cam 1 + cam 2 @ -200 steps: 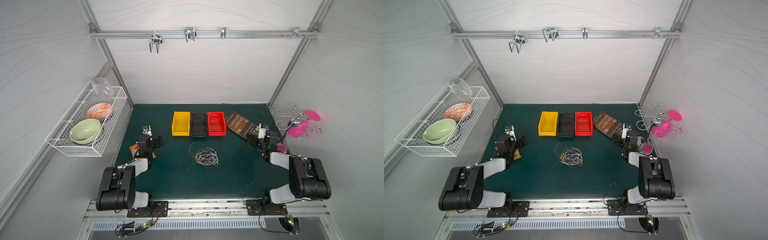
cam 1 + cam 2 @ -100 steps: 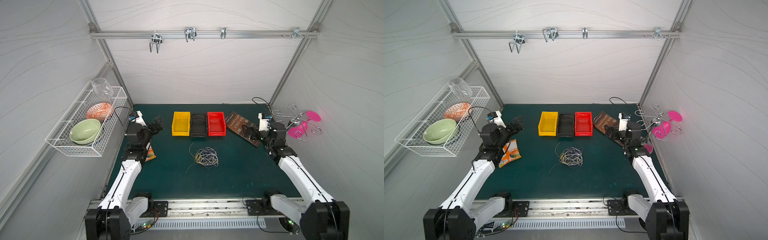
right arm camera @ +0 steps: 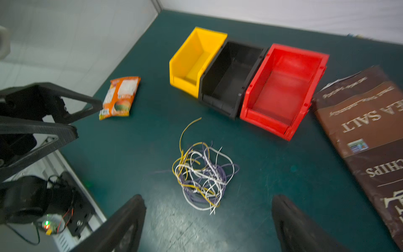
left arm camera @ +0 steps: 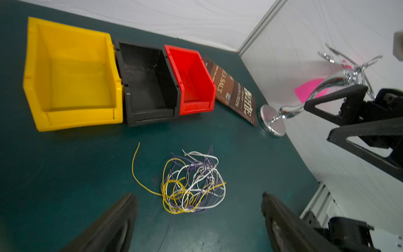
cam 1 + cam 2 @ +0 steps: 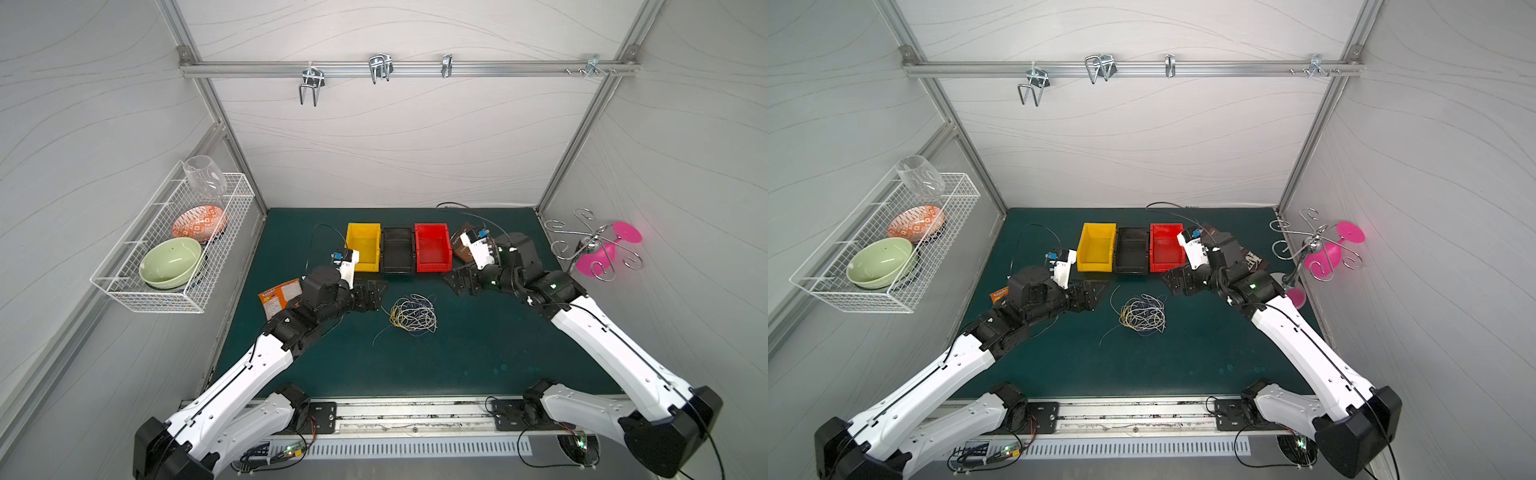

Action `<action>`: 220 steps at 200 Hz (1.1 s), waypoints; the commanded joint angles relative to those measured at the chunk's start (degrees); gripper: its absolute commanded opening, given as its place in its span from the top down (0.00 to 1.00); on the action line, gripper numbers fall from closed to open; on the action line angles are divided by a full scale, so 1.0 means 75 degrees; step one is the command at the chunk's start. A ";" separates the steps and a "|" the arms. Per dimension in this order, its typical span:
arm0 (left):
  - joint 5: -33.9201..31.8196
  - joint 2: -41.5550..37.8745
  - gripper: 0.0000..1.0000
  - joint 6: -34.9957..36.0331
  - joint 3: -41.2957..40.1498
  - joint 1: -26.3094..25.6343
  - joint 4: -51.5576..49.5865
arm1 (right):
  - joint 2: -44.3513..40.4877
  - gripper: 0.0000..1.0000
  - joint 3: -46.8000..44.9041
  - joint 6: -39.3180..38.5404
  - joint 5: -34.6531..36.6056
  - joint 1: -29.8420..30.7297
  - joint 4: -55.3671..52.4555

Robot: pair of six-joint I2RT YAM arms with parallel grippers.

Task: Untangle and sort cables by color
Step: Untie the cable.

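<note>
Tangle of thin white, yellow and dark purple-blue wire cables (image 5: 412, 314) lies near the centre of the dark green desk (image 5: 478, 353), touching neither arm. One loose strand trails off toward 7 o'clock.

Left pincer (image 5: 380, 296): just beside the tangle at its 9 o'clock, jaws spread wide, nothing between them.

Right pincer (image 5: 453, 284): near the tangle at its 2 o'clock, jaws likewise spread, empty.

Yellow plastic bin (image 5: 363, 226), black plastic bin (image 5: 398, 229) and red plastic bin (image 5: 432, 226) stand side by side in a row at the tangle's 12 o'clock.

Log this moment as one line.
stage: pre-grasp | left pincer: open, empty | right pincer: open, empty | cables: tangled, untouched | yellow bin, black bin, red bin: empty
</note>
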 commanded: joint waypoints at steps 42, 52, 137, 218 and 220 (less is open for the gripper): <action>0.0588 0.1048 0.10 -0.1012 -0.1008 -0.0226 0.1304 | 0.1251 0.15 -0.0060 -0.0169 0.0307 0.0763 -0.0387; 0.0692 0.1315 0.11 -0.1065 -0.0969 -0.0237 0.1448 | 0.1485 0.17 -0.0119 -0.0168 0.0271 0.0788 -0.0203; 0.0991 0.3362 0.16 -0.1214 -0.0456 -0.0284 0.2008 | 0.3109 0.31 -0.0167 -0.0238 -0.0092 0.0915 0.0867; 0.1150 0.3960 0.19 -0.1406 -0.0233 -0.0375 0.2020 | 0.3951 0.48 -0.0050 -0.0379 0.0285 0.0919 0.1389; 0.1159 0.3972 0.19 -0.1408 -0.0249 -0.0377 0.2022 | 0.3965 0.48 -0.0046 -0.0390 0.0283 0.0916 0.1389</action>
